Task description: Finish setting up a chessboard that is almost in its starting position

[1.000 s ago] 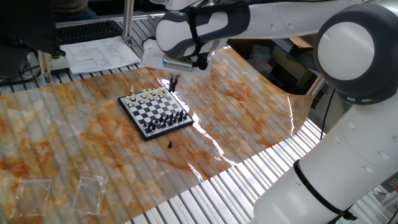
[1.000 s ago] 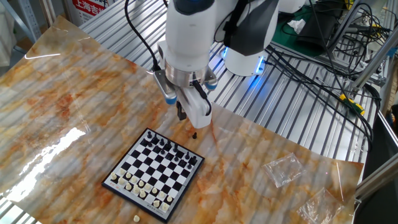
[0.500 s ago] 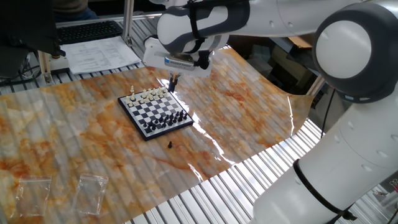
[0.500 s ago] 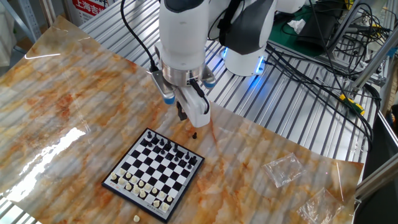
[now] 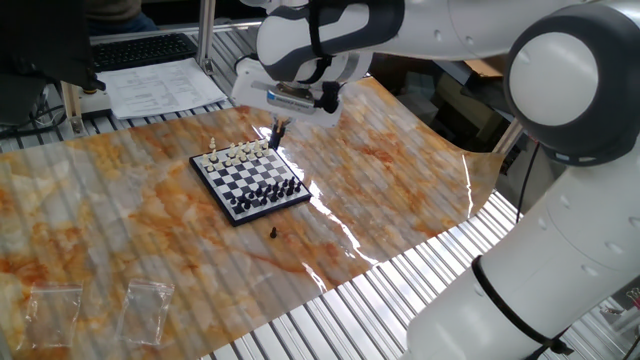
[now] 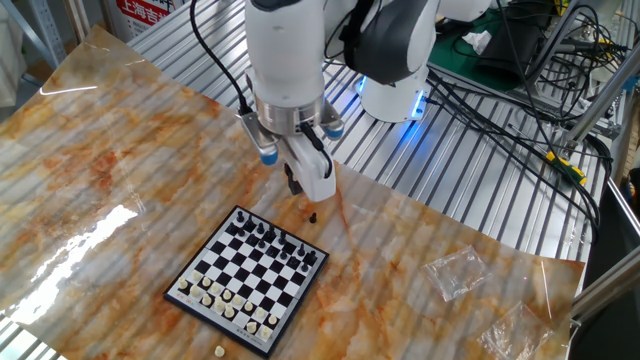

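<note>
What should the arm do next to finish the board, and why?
Probably move over and down to one of the stray pieces. A black piece stands on the table just off the chessboard, near the gripper, and a cream piece lies off the opposite edge. I cannot tell if the gripper is empty.

The white Franka arm reaches across from its base, wrist bent so the gripper [image 6: 293,183] points straight down, hanging in the air. Its dark fingers [image 5: 279,131] sit close together; any gap is unclear.
</note>
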Controlling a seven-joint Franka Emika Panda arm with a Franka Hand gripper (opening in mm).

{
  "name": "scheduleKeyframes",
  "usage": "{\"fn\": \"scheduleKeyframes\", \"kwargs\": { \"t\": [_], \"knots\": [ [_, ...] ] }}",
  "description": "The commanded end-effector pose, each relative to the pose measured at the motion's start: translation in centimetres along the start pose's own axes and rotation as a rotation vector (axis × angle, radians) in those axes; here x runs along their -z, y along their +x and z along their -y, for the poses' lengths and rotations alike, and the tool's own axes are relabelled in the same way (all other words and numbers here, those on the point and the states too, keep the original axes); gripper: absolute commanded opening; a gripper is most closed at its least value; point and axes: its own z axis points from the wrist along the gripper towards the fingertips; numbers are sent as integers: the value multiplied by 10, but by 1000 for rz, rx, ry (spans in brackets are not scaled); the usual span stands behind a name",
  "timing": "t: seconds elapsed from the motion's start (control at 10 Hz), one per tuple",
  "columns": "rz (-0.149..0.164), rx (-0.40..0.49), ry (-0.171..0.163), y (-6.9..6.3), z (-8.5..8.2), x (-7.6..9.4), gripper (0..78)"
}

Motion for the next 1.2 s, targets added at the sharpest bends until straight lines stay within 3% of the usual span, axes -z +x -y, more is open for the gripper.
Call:
{"fn": "scheduleKeyframes", "kwargs": {
  "t": [0.1, 0.6, 1.0, 1.2],
  "knots": [
    [15, -9, 9, 18, -4, -12, 0],
    [25, 13, 11, 39, 0, -38, 0],
    [42, 40, 19, 48, 7, -53, 0],
    [49, 80, 38, 49, 13, -63, 0]
  ]
}}
